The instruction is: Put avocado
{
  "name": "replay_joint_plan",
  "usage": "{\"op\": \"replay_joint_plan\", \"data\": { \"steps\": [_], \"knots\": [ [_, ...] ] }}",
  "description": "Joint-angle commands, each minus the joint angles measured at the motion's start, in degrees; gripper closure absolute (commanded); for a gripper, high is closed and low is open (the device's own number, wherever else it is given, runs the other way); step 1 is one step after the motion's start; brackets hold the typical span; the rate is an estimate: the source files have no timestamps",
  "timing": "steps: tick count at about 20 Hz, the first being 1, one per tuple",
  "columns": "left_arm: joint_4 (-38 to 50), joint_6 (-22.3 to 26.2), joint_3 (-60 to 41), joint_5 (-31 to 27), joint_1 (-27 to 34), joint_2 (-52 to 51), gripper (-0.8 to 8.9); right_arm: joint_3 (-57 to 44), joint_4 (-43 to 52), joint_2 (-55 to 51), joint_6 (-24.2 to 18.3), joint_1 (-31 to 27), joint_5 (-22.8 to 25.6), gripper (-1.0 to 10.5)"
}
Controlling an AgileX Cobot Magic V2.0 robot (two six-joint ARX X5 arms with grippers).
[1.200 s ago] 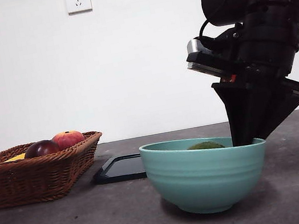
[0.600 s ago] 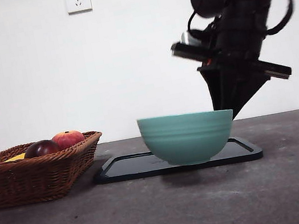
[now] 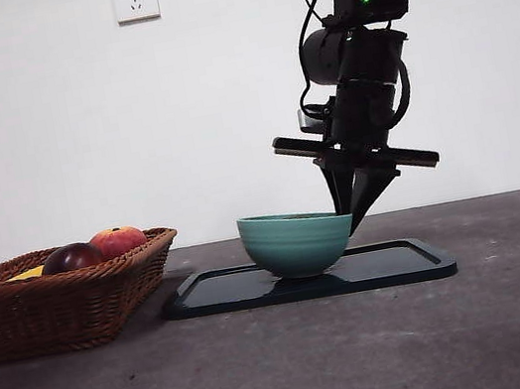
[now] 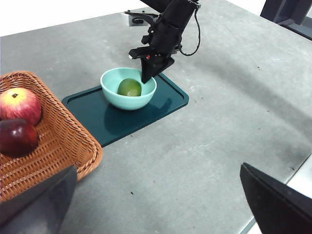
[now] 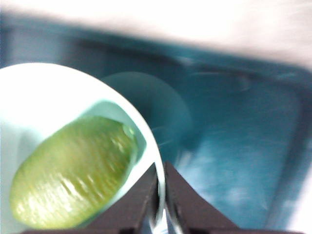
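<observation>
Gripping the rim of the teal bowl (image 3: 297, 242) between its 2 black jaws, the right gripper (image 3: 354, 219) reaches down from above at the bowl's far-right side. The right wrist view confirms the jaws pinched together on the thin bowl wall. The bowl sits tilted on the dark tray (image 3: 403, 265), its rim lower on the gripper side; whether its base fully rests on the tray cannot be told. The avocado (image 4: 129, 87) lies inside the bowl, olive-green, resting against the inner wall near the clamped rim. The left gripper (image 4: 156, 204) hangs well apart from the tray, high over the table (image 4: 219, 122), jaws spread wide with nothing between them. A wicker basket (image 3: 68, 304) stands beside the tray and holds 1 maroon fruit (image 3: 72, 258) and 1 red-orange fruit (image 3: 119, 241), touching each other.
</observation>
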Motion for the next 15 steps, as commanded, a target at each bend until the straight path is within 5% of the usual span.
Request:
{"op": "replay_joint_plan", "data": {
  "steps": [1, 10, 15],
  "knots": [
    [0.61, 0.31, 0.57, -0.2, -0.61, 0.0, 2.51, 1.42, 0.26, 1.16, 0.68, 0.44, 1.4, 9.4],
    [0.46, 0.28, 0.57, -0.2, -0.61, -0.02, 2.52, 6.34, -4.42, 1.03, 0.59, 1.16, 2.19, 6.1],
    [0.81, 0.28, 0.57, -0.2, -0.61, -0.02, 2.51, 14.78, -16.96, -2.16, -4.96, 1.27, 7.63, 4.2]
  ]
}}
